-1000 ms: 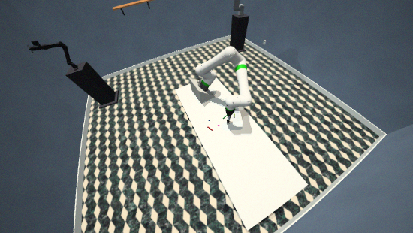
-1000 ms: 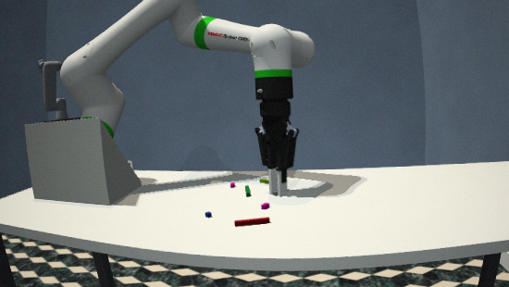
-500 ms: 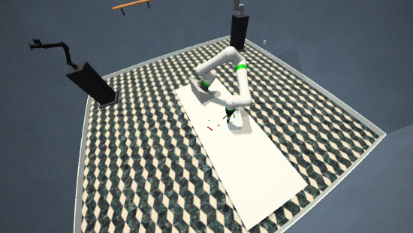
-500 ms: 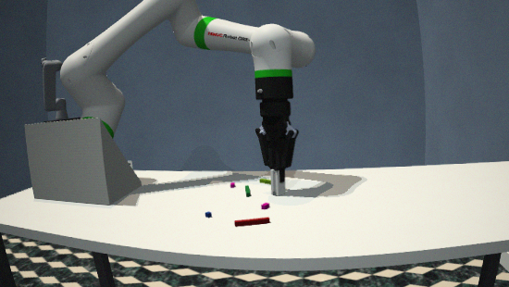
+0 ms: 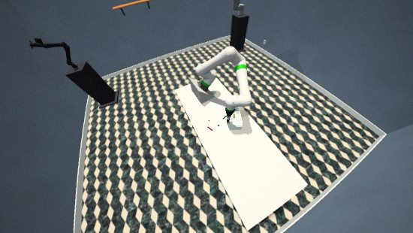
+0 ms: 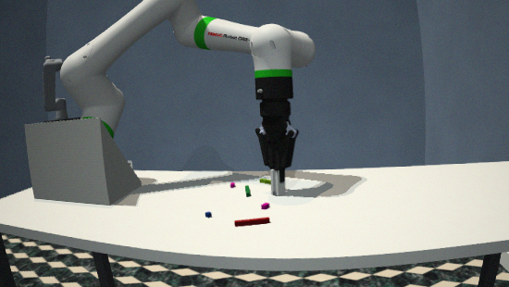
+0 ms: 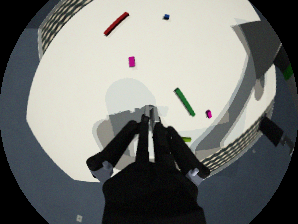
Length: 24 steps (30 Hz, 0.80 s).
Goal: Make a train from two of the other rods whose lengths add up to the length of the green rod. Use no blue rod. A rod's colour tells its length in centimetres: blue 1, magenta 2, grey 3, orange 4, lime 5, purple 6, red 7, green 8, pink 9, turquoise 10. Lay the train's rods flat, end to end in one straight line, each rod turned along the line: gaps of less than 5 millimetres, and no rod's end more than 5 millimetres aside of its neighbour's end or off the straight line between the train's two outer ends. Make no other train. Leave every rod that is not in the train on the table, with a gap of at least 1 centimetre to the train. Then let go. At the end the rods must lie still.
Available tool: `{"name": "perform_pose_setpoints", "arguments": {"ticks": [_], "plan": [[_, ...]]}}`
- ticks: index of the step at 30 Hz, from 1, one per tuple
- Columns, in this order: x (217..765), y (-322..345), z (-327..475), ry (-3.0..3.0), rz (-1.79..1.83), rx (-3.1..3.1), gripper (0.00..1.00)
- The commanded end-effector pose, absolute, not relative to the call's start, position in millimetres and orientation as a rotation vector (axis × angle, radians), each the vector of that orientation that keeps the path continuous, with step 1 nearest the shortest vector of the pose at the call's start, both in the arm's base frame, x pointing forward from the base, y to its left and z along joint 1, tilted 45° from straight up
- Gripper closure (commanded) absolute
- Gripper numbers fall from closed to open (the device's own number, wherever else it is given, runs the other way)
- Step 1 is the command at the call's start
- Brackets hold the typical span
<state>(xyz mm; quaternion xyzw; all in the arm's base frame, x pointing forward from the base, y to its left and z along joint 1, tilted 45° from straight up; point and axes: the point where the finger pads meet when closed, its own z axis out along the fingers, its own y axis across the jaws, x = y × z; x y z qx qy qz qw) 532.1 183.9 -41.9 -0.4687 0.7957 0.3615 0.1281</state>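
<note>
My gripper points straight down at the table and is shut on a small grey rod, which shows light grey at the fingertips, low on the table top. In the wrist view the fingers meet over it and hide it. The green rod lies just left of the gripper, and a short lime rod lies behind it. The green rod and the lime rod also show in the wrist view.
A red rod lies nearer the front edge, with a blue rod to its left. One magenta rod lies in front of the gripper and another to the left. The arm's grey base block stands far left.
</note>
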Motion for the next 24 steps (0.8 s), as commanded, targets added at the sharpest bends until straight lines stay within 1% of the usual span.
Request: {"name": "perform_pose_setpoints", "arguments": {"ticks": [1,13,24], "plan": [[532,184,-42,2.315,1.051,-1.363,0.97],[534,173,-31,2.315,1.051,-1.363,0.97],[544,121,22,2.315,1.051,-1.363,0.97]]}}
